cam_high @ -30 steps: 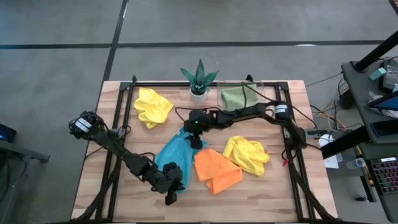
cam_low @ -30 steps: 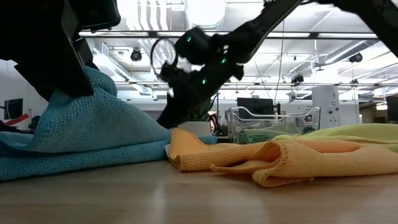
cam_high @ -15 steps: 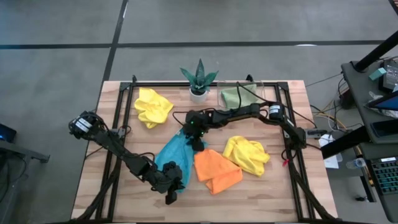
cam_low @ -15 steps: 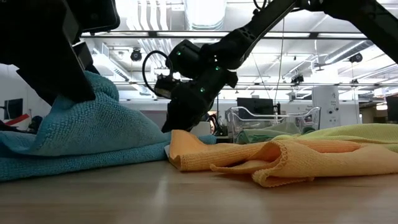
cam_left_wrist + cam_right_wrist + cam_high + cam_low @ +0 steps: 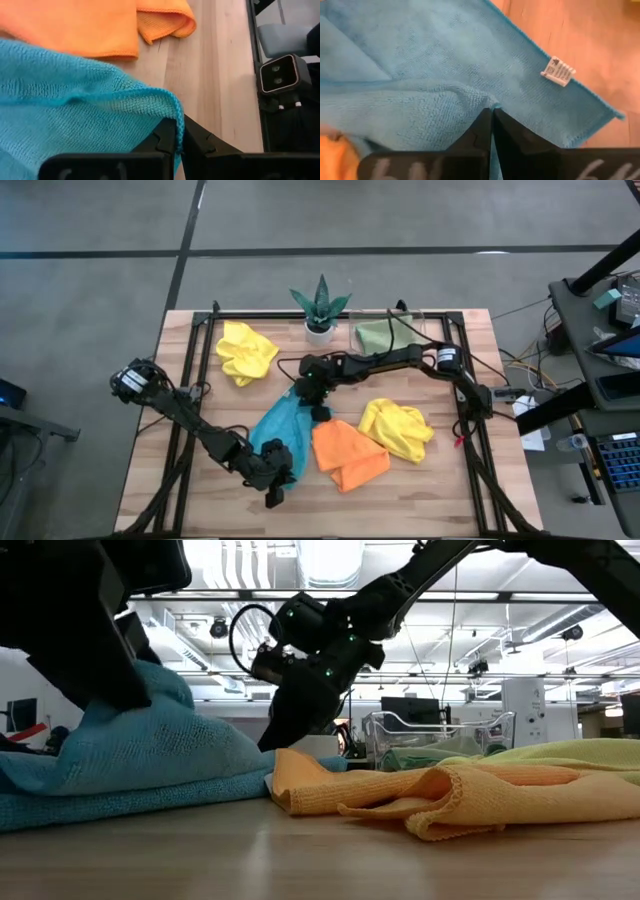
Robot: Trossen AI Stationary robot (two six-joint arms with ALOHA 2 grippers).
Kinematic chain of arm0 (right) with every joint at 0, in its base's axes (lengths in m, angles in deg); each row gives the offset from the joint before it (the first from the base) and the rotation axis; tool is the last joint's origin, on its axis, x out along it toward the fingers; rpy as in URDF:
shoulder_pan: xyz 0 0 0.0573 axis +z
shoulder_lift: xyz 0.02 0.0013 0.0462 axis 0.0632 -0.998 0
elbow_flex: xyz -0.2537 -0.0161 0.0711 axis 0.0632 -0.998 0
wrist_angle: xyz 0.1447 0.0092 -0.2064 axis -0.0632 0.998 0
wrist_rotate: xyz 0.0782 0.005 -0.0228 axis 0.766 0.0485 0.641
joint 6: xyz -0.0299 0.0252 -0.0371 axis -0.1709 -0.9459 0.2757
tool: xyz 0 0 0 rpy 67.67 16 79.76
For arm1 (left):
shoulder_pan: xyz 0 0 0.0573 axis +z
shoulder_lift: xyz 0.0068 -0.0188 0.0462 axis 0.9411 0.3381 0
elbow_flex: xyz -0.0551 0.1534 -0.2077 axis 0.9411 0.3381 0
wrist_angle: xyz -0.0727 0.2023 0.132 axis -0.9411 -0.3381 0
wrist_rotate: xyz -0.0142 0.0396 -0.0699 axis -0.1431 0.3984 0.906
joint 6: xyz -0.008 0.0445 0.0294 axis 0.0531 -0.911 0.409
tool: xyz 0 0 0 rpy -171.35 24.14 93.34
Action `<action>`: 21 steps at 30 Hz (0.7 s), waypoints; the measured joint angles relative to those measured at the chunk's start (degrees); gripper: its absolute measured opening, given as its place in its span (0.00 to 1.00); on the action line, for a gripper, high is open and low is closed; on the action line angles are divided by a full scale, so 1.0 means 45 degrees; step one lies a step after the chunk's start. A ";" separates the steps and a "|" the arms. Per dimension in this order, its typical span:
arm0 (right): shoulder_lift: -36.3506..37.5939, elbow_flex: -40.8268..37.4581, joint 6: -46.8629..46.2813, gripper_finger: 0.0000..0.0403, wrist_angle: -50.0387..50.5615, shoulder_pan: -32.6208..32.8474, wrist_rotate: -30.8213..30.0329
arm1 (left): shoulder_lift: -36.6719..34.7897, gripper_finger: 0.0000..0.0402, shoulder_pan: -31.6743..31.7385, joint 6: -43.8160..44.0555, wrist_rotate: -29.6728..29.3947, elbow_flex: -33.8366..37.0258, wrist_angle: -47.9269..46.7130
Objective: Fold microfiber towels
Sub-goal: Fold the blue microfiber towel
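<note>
The sky blue towel [image 5: 280, 428] lies crumpled at the table's middle, near part. My left gripper [image 5: 279, 472] is shut on its near end, and my right gripper [image 5: 317, 404] is shut on its far end. The orange towel [image 5: 349, 453] lies beside it on the right, its edge against the blue one. One yellow towel [image 5: 246, 350] lies at the far left, the other [image 5: 398, 428] at the right. The sage green towel [image 5: 377, 337] lies in the clear tray at the back. My left gripper pinches the blue towel's hemmed edge [image 5: 173, 109] between its two shut fingers at the near end. That end is raised in a hump [image 5: 150, 705] under the gripper; the rest lies on the table. My right gripper pinches a raised fold [image 5: 489, 102] of the blue towel between its two shut fingers, near the far edge that bears the white label [image 5: 558, 71]. It comes slanting down from the right. The towel around the fold lies on the table.
A spiky green potted plant [image 5: 320, 305] stands at the far middle beside the clear tray [image 5: 425, 320]. Black rails [image 5: 190, 380] run along the table's sides. Bare wood shows along the near edge [image 5: 400, 500].
My right gripper has gone down and a little toward the near edge, onto the blue towel's far end. The hump of blue towel under my left gripper has sunk a little.
</note>
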 joint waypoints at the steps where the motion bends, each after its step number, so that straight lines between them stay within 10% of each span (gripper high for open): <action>1: 0.0058 0.0000 0.0046 0.02 0.0085 0.0016 0.0000 | 0.0000 0.00 0.0000 0.0156 0.0000 0.0000 -0.0152; 21: 0.1779 -0.0278 0.1569 0.02 0.1427 0.0609 -0.0005 | -0.2039 0.00 0.0005 0.2348 -0.0230 0.0002 -0.5634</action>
